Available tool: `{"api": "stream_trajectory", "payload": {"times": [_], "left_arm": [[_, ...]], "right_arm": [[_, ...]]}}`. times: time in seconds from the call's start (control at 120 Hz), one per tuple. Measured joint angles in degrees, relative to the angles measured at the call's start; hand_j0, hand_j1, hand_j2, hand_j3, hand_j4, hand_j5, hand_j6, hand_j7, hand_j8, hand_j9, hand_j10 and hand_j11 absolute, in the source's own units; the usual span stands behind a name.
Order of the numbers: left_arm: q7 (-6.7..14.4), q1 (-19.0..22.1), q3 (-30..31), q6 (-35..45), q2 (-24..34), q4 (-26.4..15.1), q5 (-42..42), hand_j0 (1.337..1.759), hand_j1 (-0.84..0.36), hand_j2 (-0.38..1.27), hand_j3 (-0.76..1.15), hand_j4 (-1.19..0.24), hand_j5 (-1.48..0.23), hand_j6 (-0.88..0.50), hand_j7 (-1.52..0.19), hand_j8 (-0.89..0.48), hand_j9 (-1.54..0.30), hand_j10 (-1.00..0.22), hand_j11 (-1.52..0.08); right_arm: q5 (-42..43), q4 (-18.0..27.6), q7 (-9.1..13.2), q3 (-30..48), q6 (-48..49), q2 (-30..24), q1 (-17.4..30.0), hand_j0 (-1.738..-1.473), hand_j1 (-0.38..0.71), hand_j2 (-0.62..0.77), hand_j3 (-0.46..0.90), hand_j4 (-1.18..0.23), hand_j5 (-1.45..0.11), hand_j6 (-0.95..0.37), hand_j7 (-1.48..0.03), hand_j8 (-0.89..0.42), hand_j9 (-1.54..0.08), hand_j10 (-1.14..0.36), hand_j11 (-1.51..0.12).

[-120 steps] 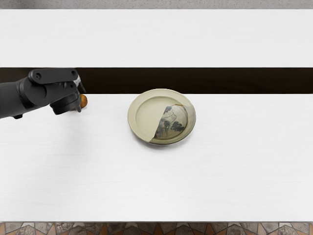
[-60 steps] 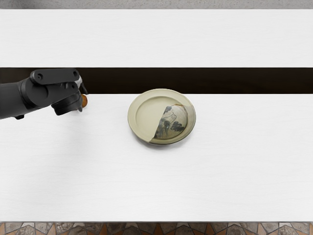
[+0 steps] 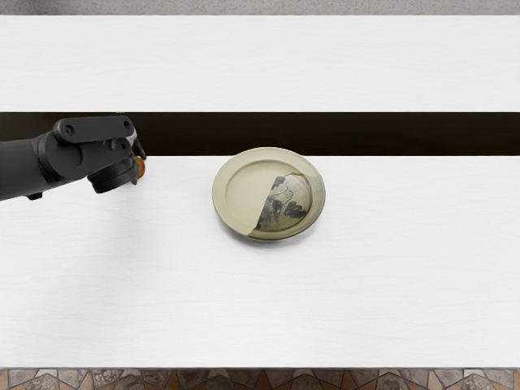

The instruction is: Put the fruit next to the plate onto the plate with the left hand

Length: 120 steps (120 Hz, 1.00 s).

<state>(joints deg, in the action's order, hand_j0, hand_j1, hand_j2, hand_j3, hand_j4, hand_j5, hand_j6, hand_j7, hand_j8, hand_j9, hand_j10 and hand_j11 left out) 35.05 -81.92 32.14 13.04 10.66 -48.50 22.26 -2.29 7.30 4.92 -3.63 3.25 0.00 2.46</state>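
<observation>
A small orange-brown fruit peeks out at the right side of my left hand, whose black fingers are curled around it, hiding most of it. The hand and fruit rest at the far left of the table, near its back edge, well left of the plate. That plate is a cream-green dish with a dark leaf pattern on its right half, lying flat at the table's middle with nothing on it. No right arm shows.
The white table stretches wide in front and to the right. A dark gap runs behind the table's back edge, with another white surface beyond it.
The left hand is in about the same place around the fruit, which shows about as much as before. The plate has not moved.
</observation>
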Motion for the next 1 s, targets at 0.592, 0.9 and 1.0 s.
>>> {"api": "stream_trajectory", "payload": {"times": [0.592, 0.9, 1.0], "left_arm": [[0.0, 1.1, 0.1, 0.1, -0.7, 0.4, 1.4, 1.656, -0.30, -0.07, 0.43, -0.65, -0.82, -0.35, -1.05, -0.48, -0.89, -0.56, -0.94], [0.0, 1.1, 0.1, -0.4, -0.7, 0.1, 1.2, 1.665, -0.39, -0.04, 0.57, -0.46, -1.08, -0.19, -1.21, -0.34, -1.06, -0.45, -1.13], [0.0, 1.0, 0.1, -0.5, -0.7, 0.1, 1.4, 1.667, -0.40, 0.03, 0.52, -0.45, -1.13, -0.16, -1.23, -0.37, -1.03, -0.44, -1.16]], "right_arm": [[0.0, 0.0, 0.0, 0.0, 0.0, 0.0, 0.0, -1.658, -0.32, 0.00, 0.00, -0.02, -0.03, -0.02, -0.03, -0.02, -0.03, -0.02, -0.03], [0.0, 0.0, 0.0, 0.0, 0.0, 0.0, 0.0, -1.658, -0.32, 0.00, 0.00, -0.02, -0.03, -0.02, -0.03, -0.02, -0.03, -0.02, -0.03], [0.0, 0.0, 0.0, 0.0, 0.0, 0.0, 0.0, -1.658, -0.32, 0.00, 0.00, -0.02, -0.03, -0.02, -0.03, -0.02, -0.03, -0.02, -0.03]]}}
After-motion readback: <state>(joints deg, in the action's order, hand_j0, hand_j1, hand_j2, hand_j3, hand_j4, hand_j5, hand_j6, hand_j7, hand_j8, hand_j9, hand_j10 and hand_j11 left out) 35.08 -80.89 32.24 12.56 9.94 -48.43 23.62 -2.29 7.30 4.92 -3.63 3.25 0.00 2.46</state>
